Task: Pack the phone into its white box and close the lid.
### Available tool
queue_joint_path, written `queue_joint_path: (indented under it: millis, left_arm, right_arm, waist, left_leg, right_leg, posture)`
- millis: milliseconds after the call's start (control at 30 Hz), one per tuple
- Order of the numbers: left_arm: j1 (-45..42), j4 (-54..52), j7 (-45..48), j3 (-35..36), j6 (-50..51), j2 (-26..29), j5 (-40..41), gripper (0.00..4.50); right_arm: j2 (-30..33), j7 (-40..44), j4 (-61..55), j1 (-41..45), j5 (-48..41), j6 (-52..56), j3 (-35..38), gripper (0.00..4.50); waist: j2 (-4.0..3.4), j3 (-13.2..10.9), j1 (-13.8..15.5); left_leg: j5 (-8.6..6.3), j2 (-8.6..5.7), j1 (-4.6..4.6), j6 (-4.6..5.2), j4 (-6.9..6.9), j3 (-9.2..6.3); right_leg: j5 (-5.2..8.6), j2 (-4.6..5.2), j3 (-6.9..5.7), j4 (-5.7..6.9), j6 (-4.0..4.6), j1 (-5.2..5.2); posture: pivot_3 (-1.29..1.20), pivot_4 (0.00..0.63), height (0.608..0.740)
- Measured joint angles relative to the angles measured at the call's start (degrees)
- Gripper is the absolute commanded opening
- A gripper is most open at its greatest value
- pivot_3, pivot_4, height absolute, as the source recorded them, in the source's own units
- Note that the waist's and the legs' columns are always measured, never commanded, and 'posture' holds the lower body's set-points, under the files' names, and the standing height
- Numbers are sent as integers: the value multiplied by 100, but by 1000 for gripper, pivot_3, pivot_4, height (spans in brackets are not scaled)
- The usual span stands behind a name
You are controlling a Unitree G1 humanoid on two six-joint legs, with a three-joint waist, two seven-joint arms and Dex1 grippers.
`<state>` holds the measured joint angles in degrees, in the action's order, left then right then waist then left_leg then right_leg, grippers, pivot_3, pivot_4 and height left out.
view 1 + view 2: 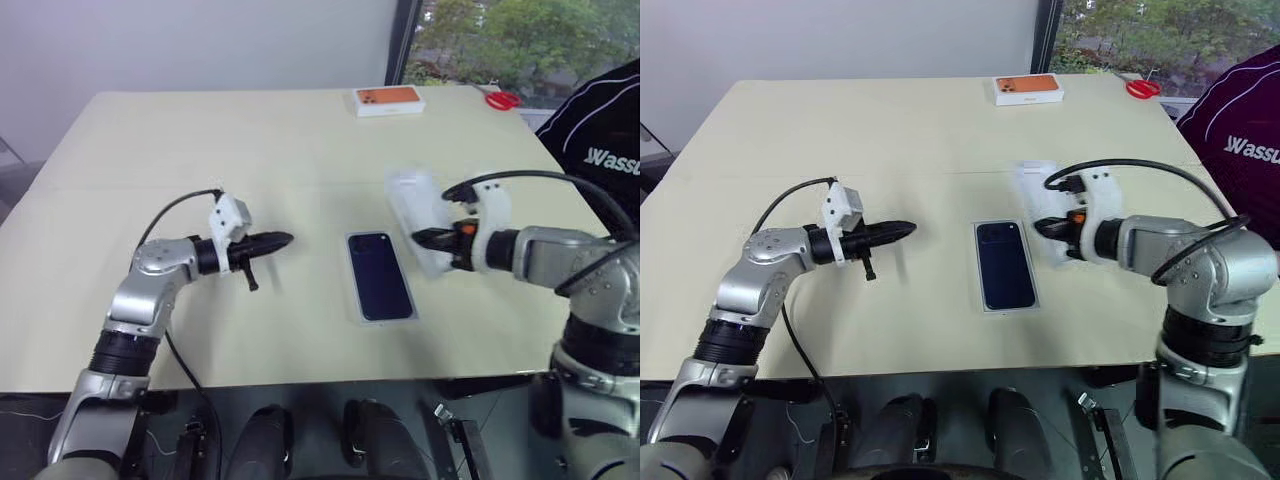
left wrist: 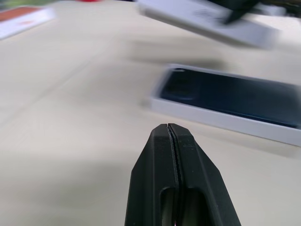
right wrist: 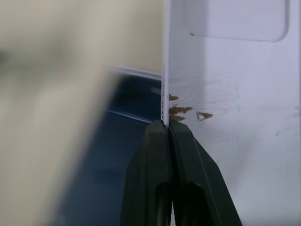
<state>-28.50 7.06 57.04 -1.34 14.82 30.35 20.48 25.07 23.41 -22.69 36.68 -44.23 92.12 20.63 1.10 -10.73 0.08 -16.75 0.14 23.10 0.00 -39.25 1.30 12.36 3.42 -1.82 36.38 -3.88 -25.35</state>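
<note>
Phone [image 1: 380, 275] is lying face down in the white box [image 1: 402, 313], near the middle of the bench [image 1: 200, 140], its dark back filling the tray. Right gripper [image 1: 420, 238] is clenching the lid [image 1: 417, 215] by one thin edge and holding it off the bench, tilted, just beside the box on the right; the right wrist view is showing the lid's plain white inner side next to the pinched edge, with the phone below. Left gripper [image 1: 284, 240] is hovering clenched and holding nothing, pointing level toward the box from the left, apart from it. An orange-printed box [image 1: 388, 100] is sitting at the far edge, with red scissors [image 1: 500, 98] near it. A person's dark sleeve [image 1: 600, 130] is showing at the right.
</note>
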Motion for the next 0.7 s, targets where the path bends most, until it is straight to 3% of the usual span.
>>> queue_joint_path:
  millis: [67, 233, 300, 367, 433, 633, 700]
  left_arm:
    - [-11, 28, -8, 22, -63, 17, -21, 0]
    - [26, 91, 30, 2, -162, 83, -164, 0]
    - [25, 91, 30, -3, -173, 75, -182, 0]
    - [32, 89, 20, -1, -174, 70, -206, 0]
    - [33, 89, 17, -8, -174, 53, -243, 0]
    - [31, 89, 36, -210, -179, -78, -367, 0]
    - [30, 89, 49, -302, -179, -157, -408, 0]
  right_arm:
    - [-492, -316, -1, 45, -742, 0, 143, 31]
    - [-1761, -2096, 533, 168, -2649, -10, 546, 31]
    - [-1807, -3123, 794, -14, -3786, -288, 277, 31]
    - [-1444, -4524, 859, -538, -5462, -1306, -513, 31]
    - [-1409, -5269, 890, -835, -6188, -1916, -940, 31]
    - [-1518, -6614, 870, -1174, -6695, -3182, -1377, 31]
    - [-1556, -6846, 870, -1190, -6716, -3352, -1371, 603]
  waist:
    - [-2, 0, 0]
    - [-3, 0, 12]
    - [-3, 0, 24]
    - [-3, 0, 26]
    - [-3, 0, -21]
    - [-2, 1, -101]
    - [-2, 1, -99]
  left_leg:
    - [0, -3, -1, 0, 0, 2]
    - [0, -8, 0, -1, 0, 5]
    - [0, -10, 2, -1, 0, 4]
    - [0, -14, 4, 0, 0, 5]
    - [0, -17, 5, 0, 0, 14]
    - [2, -11, 3, 5, 0, 9]
    - [2, -8, 3, 6, 1, 8]
  right_leg:
    - [0, 6, 0, 4, 0, -1]
    - [0, 15, 1, 7, 1, -3]
    - [0, 20, 0, 5, 1, -3]
    - [0, 27, 1, -1, 0, -2]
    - [0, 26, 6, -3, 0, -2]
    - [-1, 15, 8, 0, -2, -2]
    - [-1, 14, 7, 0, -2, -3]
  posture:
    - [0, 150, 740]
    - [0, 150, 740]
    - [0, 150, 740]
    - [0, 150, 740]
    - [0, 150, 740]
    - [0, 150, 740]
    - [0, 150, 740]
